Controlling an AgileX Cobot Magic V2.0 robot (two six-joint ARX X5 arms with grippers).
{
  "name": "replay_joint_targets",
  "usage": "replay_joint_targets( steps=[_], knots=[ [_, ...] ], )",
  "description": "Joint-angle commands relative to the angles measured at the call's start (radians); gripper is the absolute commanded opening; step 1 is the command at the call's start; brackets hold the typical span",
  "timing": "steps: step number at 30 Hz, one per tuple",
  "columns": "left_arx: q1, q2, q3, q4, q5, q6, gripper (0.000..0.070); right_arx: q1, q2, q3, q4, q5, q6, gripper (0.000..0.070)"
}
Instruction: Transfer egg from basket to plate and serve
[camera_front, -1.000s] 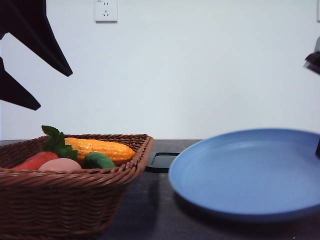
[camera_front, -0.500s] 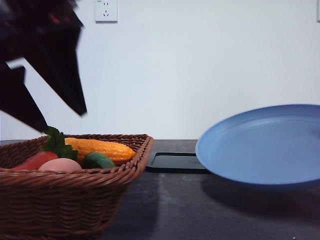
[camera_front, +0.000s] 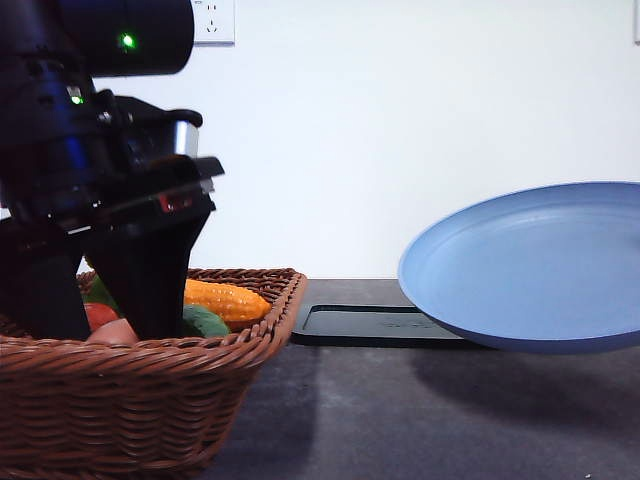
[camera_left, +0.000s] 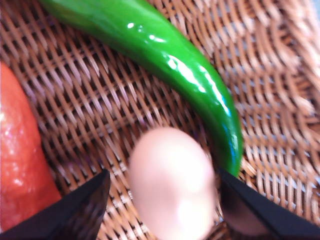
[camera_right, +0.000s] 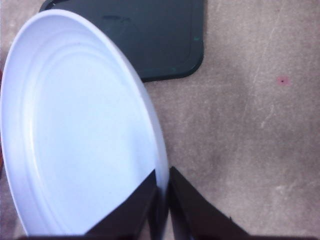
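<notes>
Left gripper down in basket around egg; right gripper pinching plate rim, plate off the table.

Front: left gripper (camera_front: 100, 320) inside the basket (camera_front: 150, 400), fingers straddling the egg (camera_front: 115, 332), which barely shows above the braided rim; corn cob (camera_front: 225, 300) behind. Plate (camera_front: 530, 270) tilted, held clear above the table (camera_front: 420, 420), black tray (camera_front: 365, 325) behind it. Left wrist: jaws apart, egg (camera_left: 172, 182) between the fingertips (camera_left: 75, 210) on the wicker floor, contact not clear; green pepper (camera_left: 165, 65) touching egg, red vegetable (camera_left: 20, 165) beside. Right wrist: right gripper (camera_right: 162, 200) clamped tight on the plate (camera_right: 80, 135) edge.
</notes>
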Motion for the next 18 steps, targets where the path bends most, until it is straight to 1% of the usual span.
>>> replay_joint_targets(
  steps=[1, 7, 9, 11, 13, 15, 18],
  knots=[
    [-0.011, 0.019, 0.015, 0.010, -0.002, 0.007, 0.0431, 0.000, 0.000, 0.004, 0.010, -0.006, 0.013, 0.0000],
    [-0.015, 0.020, 0.015, 0.011, -0.002, 0.007, 0.0422, 0.000, -0.004, 0.004, 0.011, -0.006, 0.013, 0.0000],
    [-0.015, 0.020, 0.015, 0.010, -0.002, 0.007, 0.0403, 0.000, -0.004, 0.004, 0.011, -0.006, 0.013, 0.0000],
    [-0.015, 0.020, 0.015, 0.007, -0.002, 0.007, 0.0349, 0.000, -0.004, 0.004, 0.011, -0.006, 0.014, 0.0000],
    [-0.015, 0.020, 0.015, 0.002, -0.002, 0.008, 0.0276, 0.000, -0.004, 0.004, 0.013, -0.006, 0.014, 0.0000],
    [-0.015, 0.020, 0.015, 0.001, -0.002, 0.020, 0.0223, 0.000, -0.004, 0.004, 0.016, -0.006, 0.014, 0.0000],
    [-0.015, 0.020, 0.015, 0.005, -0.002, 0.033, 0.0183, 0.000, -0.004, 0.004, 0.018, -0.008, 0.014, 0.0000]
  ],
)
